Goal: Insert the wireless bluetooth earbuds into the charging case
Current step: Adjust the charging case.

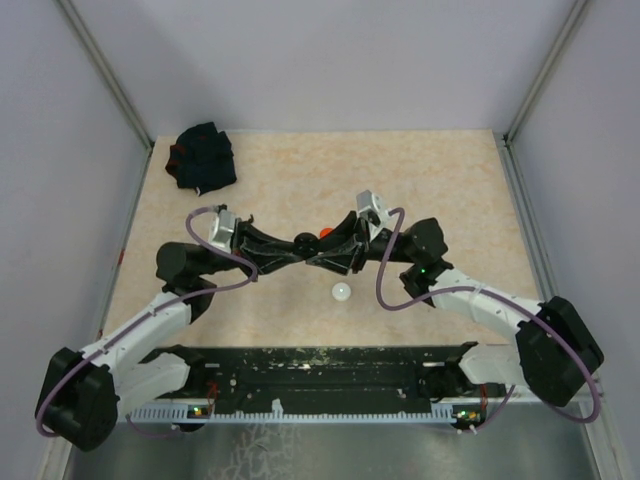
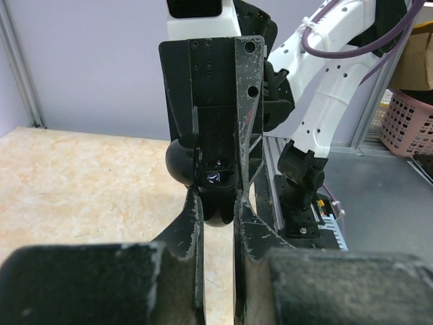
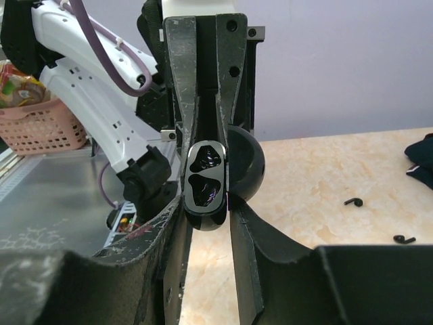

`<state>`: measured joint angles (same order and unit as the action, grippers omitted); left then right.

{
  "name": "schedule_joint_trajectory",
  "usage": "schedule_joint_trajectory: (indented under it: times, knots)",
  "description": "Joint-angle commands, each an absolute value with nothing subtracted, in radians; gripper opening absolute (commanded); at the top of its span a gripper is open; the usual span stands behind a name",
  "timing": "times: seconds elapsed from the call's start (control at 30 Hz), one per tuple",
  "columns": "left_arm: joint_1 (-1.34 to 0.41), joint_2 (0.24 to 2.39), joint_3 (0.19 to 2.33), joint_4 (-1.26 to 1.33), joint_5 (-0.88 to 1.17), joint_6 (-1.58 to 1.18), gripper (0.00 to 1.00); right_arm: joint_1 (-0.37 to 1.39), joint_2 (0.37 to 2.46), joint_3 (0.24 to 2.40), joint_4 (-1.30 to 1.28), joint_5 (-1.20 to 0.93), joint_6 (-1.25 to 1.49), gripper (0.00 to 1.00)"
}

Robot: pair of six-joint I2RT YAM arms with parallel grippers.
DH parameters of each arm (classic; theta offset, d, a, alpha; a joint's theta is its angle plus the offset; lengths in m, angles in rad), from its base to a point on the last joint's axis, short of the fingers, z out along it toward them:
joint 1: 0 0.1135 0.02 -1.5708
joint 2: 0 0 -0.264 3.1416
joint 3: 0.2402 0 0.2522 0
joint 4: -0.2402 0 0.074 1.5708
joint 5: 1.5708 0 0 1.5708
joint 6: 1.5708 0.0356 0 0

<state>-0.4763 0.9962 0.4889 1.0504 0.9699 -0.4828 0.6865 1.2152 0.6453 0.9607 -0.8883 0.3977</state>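
Observation:
The charging case [image 3: 206,179] is glossy black and held in the air over the table's middle. Its lid [image 3: 245,162] stands open and two dark hollows face the right wrist camera. What lies in the hollows I cannot tell. My left gripper [image 2: 216,200] is shut on the charging case [image 2: 218,203]. My right gripper [image 3: 206,210] flanks the case from the opposite side, its fingers close along both sides. Both grippers meet tip to tip, left [image 1: 298,250] and right [image 1: 320,250]. A small red object [image 1: 325,232] shows behind the grippers. Two tiny black curled pieces [image 3: 352,202] [image 3: 404,239] lie on the table.
A black fabric bundle [image 1: 203,157] lies at the back left corner. A white round object [image 1: 342,291] sits on the table in front of the grippers. Grey walls close the table on three sides. A pink basket [image 2: 409,122] stands off the table.

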Motion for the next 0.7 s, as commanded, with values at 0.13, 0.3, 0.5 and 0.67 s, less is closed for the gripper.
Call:
schedule_joint_trajectory:
  times: [0.13, 0.3, 0.5, 0.67]
  knots:
    - [-0.48, 1.004, 0.465, 1.193, 0.971, -0.55, 0.01, 0.698, 1.225, 0.642, 1.108, -0.894, 0.446, 0.32]
    - [-0.483, 1.004, 0.459, 1.197, 0.967, -0.553, 0.01, 0.698, 1.232, 0.643, 1.142, -0.898, 0.467, 0.27]
    - [-0.489, 1.009, 0.456, 1.208, 0.965, -0.546, 0.04, 0.698, 1.25, 0.642, 1.2, -0.903, 0.512, 0.09]
    - [-0.49, 0.97, 0.446, 1.086, 0.938, -0.475, 0.31, 0.67, 1.233, 0.634, 1.175, -0.897, 0.501, 0.0]
